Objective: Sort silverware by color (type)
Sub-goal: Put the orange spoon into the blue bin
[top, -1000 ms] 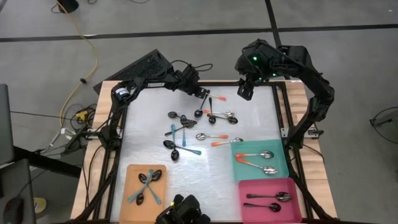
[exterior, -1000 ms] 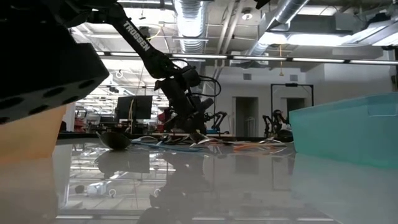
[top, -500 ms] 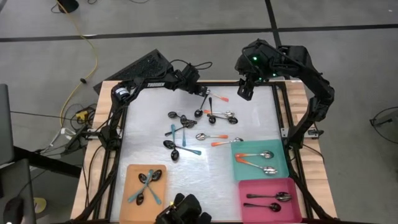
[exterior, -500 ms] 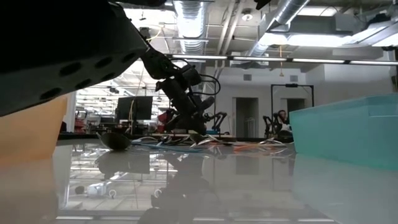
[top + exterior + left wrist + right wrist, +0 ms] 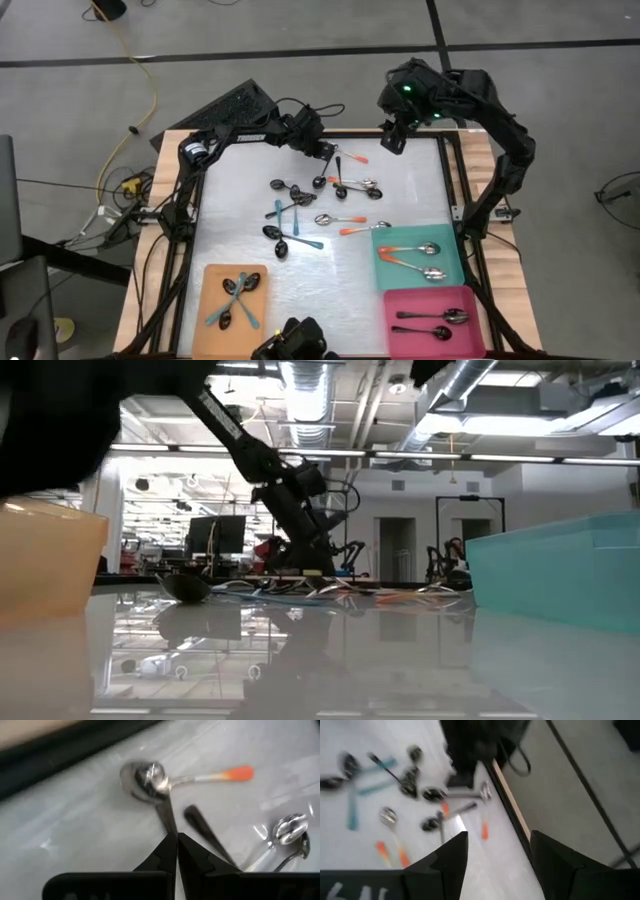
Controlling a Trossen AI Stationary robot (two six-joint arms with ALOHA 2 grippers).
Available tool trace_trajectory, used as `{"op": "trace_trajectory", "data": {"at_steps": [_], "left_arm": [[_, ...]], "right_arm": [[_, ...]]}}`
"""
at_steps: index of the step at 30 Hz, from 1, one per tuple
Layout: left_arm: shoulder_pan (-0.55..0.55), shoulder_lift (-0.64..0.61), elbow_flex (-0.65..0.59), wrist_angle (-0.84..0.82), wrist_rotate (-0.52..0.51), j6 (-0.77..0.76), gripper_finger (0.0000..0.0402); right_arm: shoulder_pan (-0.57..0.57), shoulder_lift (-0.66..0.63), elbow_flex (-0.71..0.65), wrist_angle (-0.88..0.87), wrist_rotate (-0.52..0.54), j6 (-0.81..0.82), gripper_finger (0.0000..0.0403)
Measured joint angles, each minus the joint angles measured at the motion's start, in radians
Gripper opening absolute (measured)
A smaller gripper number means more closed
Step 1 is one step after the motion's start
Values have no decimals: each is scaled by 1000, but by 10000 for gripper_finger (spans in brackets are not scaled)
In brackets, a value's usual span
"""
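Observation:
Several spoons (image 5: 320, 200) with teal, orange or black handles lie loose on the white table top. My left gripper (image 5: 328, 153) is down at the far end of this scatter, shut on a black spoon (image 5: 150, 777). An orange-tipped handle (image 5: 235, 773) runs sideways from the same spot, and a dark handle (image 5: 202, 830) lies beside the fingers. My right gripper (image 5: 392, 142) hangs open above the table's far right part, with nothing between its fingers (image 5: 455, 852). My left gripper pinches the spoon's black handle (image 5: 169, 822) between its two shut fingertips (image 5: 172, 851). The fingers lie along the handle, and the bowl (image 5: 145, 776) lies back under the gripper. I cannot tell whether the spoon is clear of the table.
An orange tray (image 5: 205, 285) at the near left holds teal-handled spoons. A teal tray (image 5: 450, 270) at the near right holds orange-handled ones. A pink tray (image 5: 400, 300) in front of it holds dark ones. A black frame (image 5: 455, 180) rims the table.
My left gripper has shut on the spoon handle at the far end of the scatter, staying in nearly the same place. My right gripper has drawn a little toward the table's far edge, still open.

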Motion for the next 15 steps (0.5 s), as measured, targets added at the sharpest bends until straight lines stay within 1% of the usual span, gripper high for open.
{"op": "trace_trajectory", "data": {"at_steps": [3,6,9,11,15], "left_arm": [[0,-51,1,-9,2,13,0],[-5,-123,1,-28,18,15,0],[-31,-218,1,-93,31,61,0],[-61,-292,1,-145,27,105,0],[-138,-457,-2,-225,-34,174,0]], "right_arm": [[-52,21,-61,11,13,-28,221],[-121,28,-172,84,10,-73,221],[-181,28,-341,251,-2,-120,221],[-217,30,-461,368,-11,-123,221],[-277,30,-695,626,-94,-105,221]]}}
